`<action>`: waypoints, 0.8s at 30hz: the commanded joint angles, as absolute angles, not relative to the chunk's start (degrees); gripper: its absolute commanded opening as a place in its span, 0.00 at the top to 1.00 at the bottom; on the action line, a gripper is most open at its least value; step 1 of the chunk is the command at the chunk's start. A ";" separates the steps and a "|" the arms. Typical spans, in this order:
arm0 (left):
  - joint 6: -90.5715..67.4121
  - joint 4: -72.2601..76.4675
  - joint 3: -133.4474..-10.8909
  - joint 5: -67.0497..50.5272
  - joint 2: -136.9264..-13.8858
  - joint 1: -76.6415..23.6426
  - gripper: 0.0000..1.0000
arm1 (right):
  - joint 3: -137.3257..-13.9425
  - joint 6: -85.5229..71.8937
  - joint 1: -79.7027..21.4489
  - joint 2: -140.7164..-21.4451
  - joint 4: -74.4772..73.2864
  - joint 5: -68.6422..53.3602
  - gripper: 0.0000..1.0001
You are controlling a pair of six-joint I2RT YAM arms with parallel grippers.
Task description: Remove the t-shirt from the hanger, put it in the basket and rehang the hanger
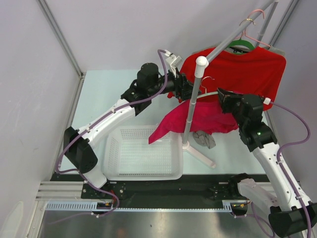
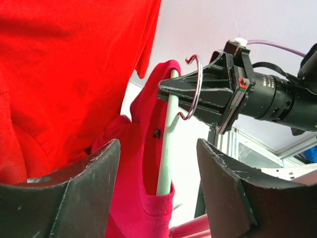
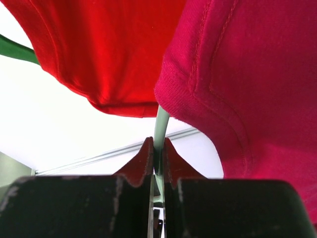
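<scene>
From above, the crimson t-shirt (image 1: 203, 121) hangs between both arms above the counter (image 1: 99, 99), near a white basket (image 1: 119, 163). The left wrist view shows the left pincer (image 2: 157, 144) standing wide and holding nothing, with the t-shirt draped on the hanger (image 2: 166, 148) just beyond it. In the right wrist view, the right pincer (image 3: 157, 148) is clamped narrow on the hanger's pale arm.

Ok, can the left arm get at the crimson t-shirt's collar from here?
Probably yes: the left gripper is open with the t-shirt just ahead, and the right gripper clamps the hanger up by its hook.
</scene>
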State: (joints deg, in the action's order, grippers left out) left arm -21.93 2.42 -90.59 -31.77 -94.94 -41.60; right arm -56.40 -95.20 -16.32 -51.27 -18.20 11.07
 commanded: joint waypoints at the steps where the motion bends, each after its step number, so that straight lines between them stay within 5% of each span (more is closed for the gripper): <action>1: -22.06 5.36 -91.14 -34.36 -94.48 -41.75 0.32 | -59.76 -95.01 -16.52 -51.32 -14.42 9.85 1.00; 10: -23.55 6.50 -94.66 -34.54 -98.08 -42.80 0.41 | -60.03 -95.10 -19.25 -54.05 -11.69 8.35 1.00; 16: -24.08 5.01 -96.15 -32.79 -99.32 -43.24 0.55 | -59.94 -95.10 -20.83 -54.41 -10.72 8.61 1.00; 22: -23.47 1.67 -96.15 -28.31 -98.53 -43.15 0.93 | -59.68 -91.33 -21.62 -53.26 -12.21 8.62 0.99; 24: -23.55 0.97 -96.15 -27.69 -97.74 -43.15 1.00 | -59.50 -88.96 -21.62 -52.39 -13.61 8.18 0.86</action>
